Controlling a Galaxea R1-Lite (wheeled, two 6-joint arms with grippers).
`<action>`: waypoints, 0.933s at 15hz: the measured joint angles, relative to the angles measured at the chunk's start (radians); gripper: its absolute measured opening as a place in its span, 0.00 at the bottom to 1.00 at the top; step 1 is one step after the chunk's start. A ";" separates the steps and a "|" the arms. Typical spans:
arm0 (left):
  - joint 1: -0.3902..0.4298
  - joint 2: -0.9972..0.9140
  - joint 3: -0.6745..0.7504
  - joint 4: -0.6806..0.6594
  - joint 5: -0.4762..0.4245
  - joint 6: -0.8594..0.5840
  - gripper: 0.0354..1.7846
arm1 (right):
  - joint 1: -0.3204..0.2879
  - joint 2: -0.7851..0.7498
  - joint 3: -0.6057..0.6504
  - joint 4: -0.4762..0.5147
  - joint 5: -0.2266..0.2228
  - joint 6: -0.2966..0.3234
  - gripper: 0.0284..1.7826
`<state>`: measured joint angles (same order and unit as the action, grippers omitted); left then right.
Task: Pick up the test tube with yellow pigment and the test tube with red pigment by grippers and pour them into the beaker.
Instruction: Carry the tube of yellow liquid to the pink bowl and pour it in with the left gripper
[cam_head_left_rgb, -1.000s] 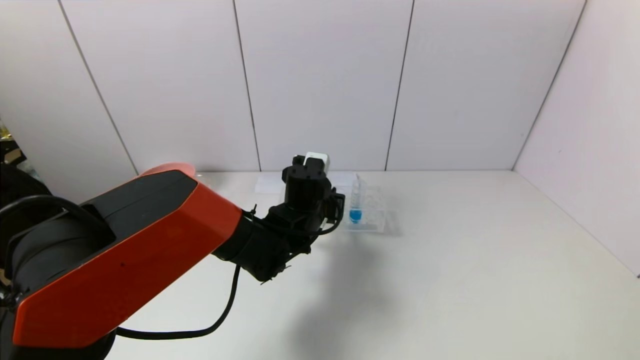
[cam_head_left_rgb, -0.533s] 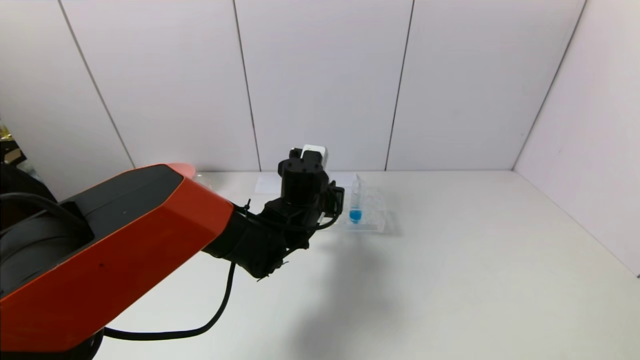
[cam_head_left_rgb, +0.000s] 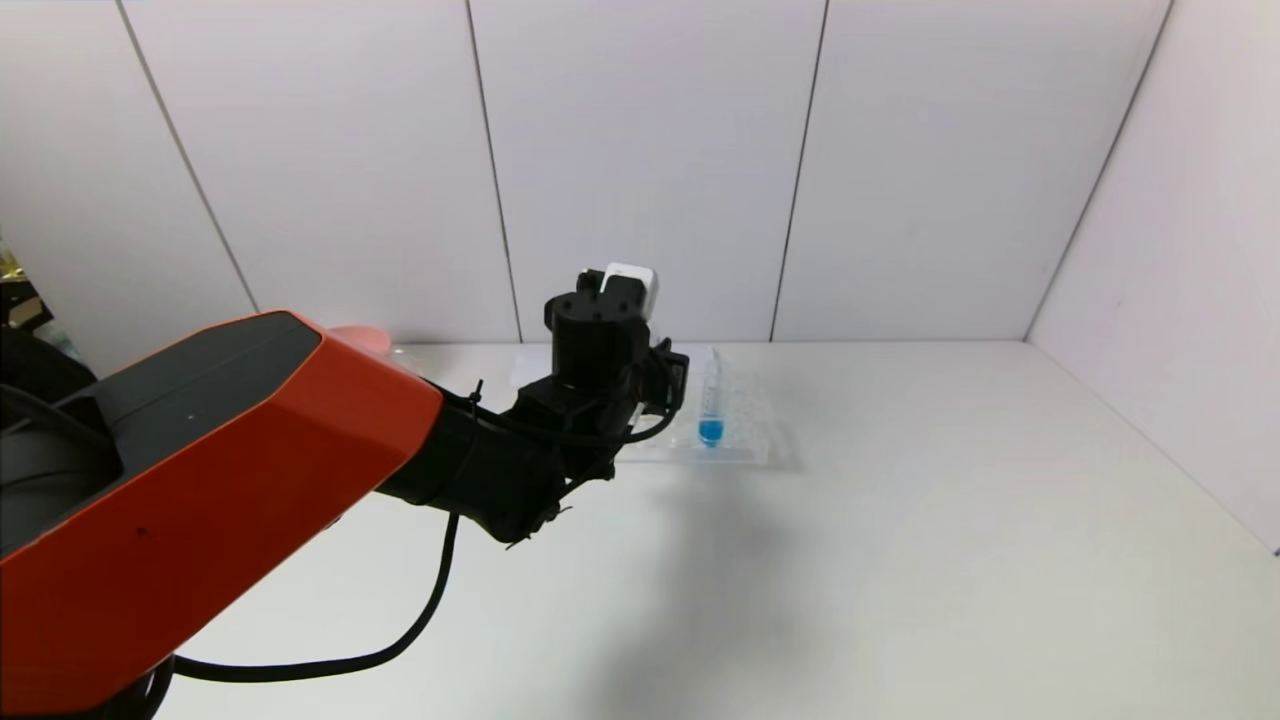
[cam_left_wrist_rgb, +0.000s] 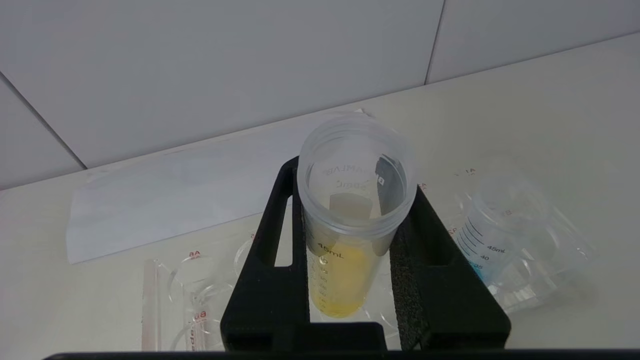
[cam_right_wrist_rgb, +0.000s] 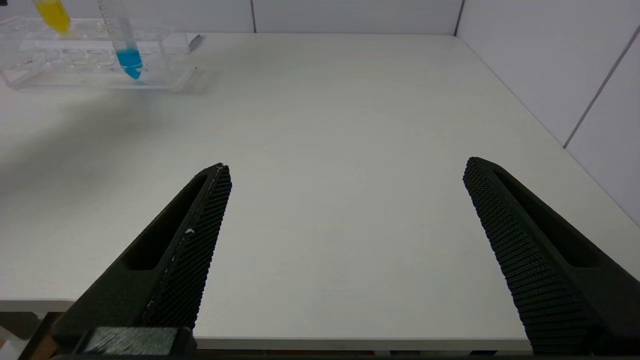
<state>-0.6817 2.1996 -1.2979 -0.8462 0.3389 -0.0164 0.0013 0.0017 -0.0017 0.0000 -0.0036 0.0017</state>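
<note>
White table (cam_head_left_rgb: 900, 560) backed by grey wall panels. Left gripper (cam_left_wrist_rgb: 350, 240): its 2 fingers (cam_left_wrist_rgb: 270, 280) clamp the test tube with yellow pigment (cam_left_wrist_rgb: 345, 270) upright, raised above the clear rack (cam_head_left_rgb: 745, 440) at the table's far side, wrist nearly level, forearm reaching forward from the red-orange shell; the blue tube (cam_head_left_rgb: 711, 400) stands in the rack just beside. Right gripper (cam_right_wrist_rgb: 345, 210): fingers spread wide, holding nothing, raised over the near table edge, well apart from the rack.

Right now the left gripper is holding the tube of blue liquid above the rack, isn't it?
Not quite: the left gripper is holding the tube of yellow liquid above the rack. The blue-liquid tube sits in the rack, as the left wrist view shows.
</note>
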 joint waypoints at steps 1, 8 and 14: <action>0.000 -0.005 -0.003 0.000 0.000 0.002 0.25 | 0.000 0.000 0.000 0.000 0.000 0.000 0.95; 0.004 -0.043 -0.014 0.001 -0.001 0.006 0.25 | 0.000 0.000 0.000 0.000 0.000 0.000 0.95; 0.029 -0.088 -0.027 0.016 -0.001 0.009 0.25 | 0.000 0.000 0.000 0.000 0.000 0.000 0.95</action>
<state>-0.6523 2.1119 -1.3249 -0.8298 0.3381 -0.0072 0.0013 0.0017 -0.0017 0.0000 -0.0036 0.0013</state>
